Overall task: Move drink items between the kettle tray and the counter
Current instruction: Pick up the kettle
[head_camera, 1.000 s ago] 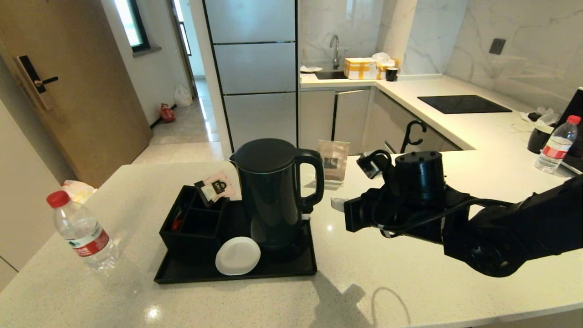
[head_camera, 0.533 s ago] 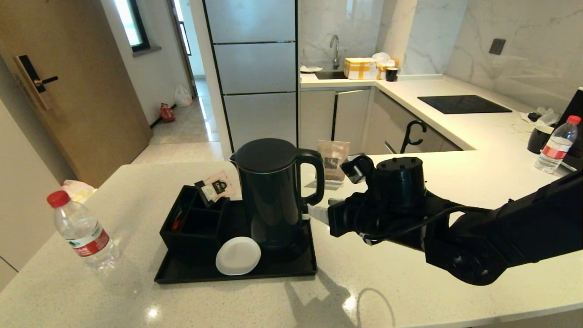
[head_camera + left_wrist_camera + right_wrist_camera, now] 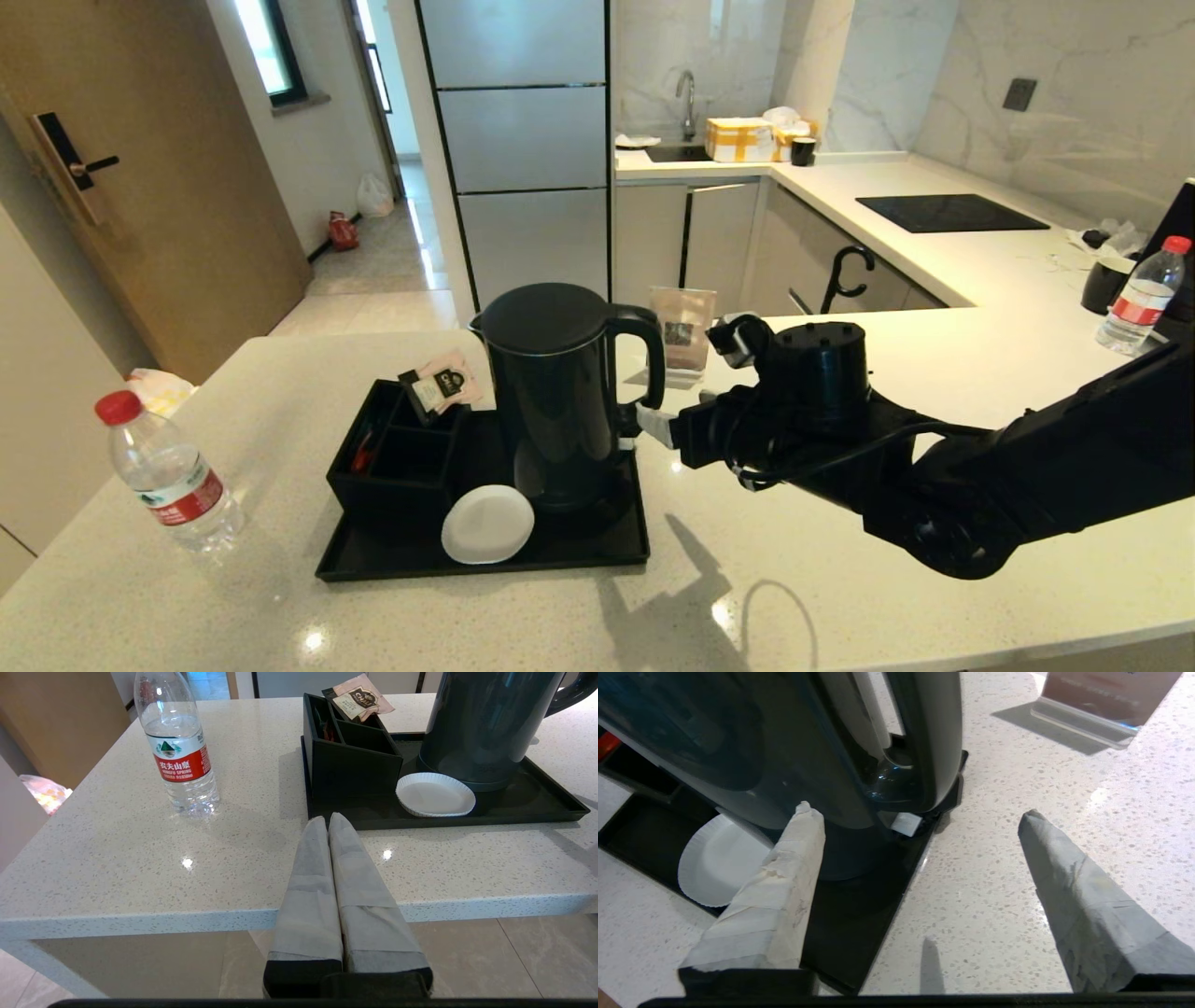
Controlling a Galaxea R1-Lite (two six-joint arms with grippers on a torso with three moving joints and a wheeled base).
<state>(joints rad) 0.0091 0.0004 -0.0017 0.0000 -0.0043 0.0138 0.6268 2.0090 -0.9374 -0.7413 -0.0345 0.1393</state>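
Note:
The black kettle (image 3: 555,392) stands on its base at the right of the kettle tray (image 3: 485,565), handle (image 3: 644,364) turned right. My right gripper (image 3: 655,427) is level at the foot of that handle and open; in the right wrist view the right gripper (image 3: 919,811) has its fingers spread wide just short of the handle (image 3: 934,742), holding nothing. The water bottle (image 3: 168,476) stands on the counter (image 3: 840,597) left of the tray. My left gripper (image 3: 327,821) is shut and empty, parked before the counter's front edge.
A white coaster (image 3: 487,525) and a compartment box (image 3: 397,467) with sachets share the tray. A brown card stand (image 3: 683,345) is behind the gripper. At the far right stand a second bottle (image 3: 1139,299) and a black cup (image 3: 1106,285), beyond them a hob panel (image 3: 948,213).
My right arm has moved left to the kettle's handle, and its gripper has gone from shut to wide open. Kettle, bottle and left gripper have not moved.

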